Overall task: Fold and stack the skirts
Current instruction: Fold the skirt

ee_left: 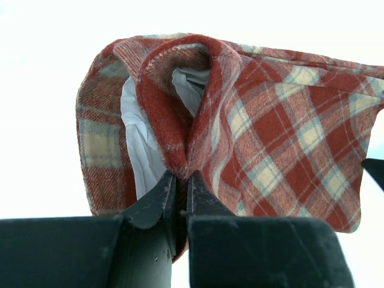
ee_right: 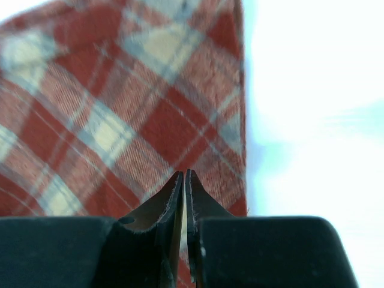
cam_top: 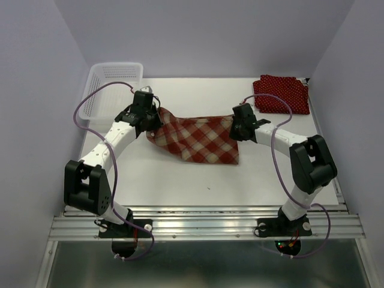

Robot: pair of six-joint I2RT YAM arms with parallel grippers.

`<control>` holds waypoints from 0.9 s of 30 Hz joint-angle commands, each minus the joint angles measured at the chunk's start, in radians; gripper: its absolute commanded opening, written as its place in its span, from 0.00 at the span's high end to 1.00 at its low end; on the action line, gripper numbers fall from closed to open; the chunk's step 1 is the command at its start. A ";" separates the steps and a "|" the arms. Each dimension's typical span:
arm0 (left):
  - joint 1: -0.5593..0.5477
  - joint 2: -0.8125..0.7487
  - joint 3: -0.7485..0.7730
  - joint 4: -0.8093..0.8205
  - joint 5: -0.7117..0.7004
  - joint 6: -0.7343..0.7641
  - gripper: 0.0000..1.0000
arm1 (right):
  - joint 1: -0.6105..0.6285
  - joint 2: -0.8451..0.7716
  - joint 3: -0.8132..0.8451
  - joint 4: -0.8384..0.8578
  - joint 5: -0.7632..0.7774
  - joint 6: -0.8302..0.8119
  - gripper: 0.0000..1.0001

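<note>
The red-and-cream plaid skirt (cam_top: 198, 139) is held up at its left end by my left gripper; the rest lies on the middle of the table. My left gripper (cam_top: 155, 117) is shut on its left corner; in the left wrist view the jaws (ee_left: 180, 175) pinch a folded red hem with white lining (ee_left: 138, 138) showing. My right gripper (cam_top: 239, 127) is shut but empty; in the right wrist view the closed jaws (ee_right: 184, 173) are over the plaid cloth (ee_right: 120, 120) near its right edge. Dark red polka-dot cloth (cam_top: 281, 94) lies folded at the back right; I cannot tell how many pieces.
A white slotted plastic basket (cam_top: 111, 90) stands at the back left, just behind the left arm. White walls close in the table on three sides. A metal rail (cam_top: 204, 222) runs along the near edge.
</note>
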 commanded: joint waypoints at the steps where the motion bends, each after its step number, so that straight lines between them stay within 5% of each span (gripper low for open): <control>1: -0.013 -0.044 0.062 0.022 -0.014 0.025 1.00 | 0.002 0.052 0.011 -0.015 0.006 -0.036 0.90; 14: -0.108 -0.001 0.156 0.034 -0.003 0.028 1.00 | 0.002 0.140 -0.030 -0.030 -0.007 -0.025 0.91; 27: -0.332 0.252 0.426 0.053 0.084 -0.011 1.00 | 0.002 0.157 -0.076 0.025 -0.103 0.004 0.91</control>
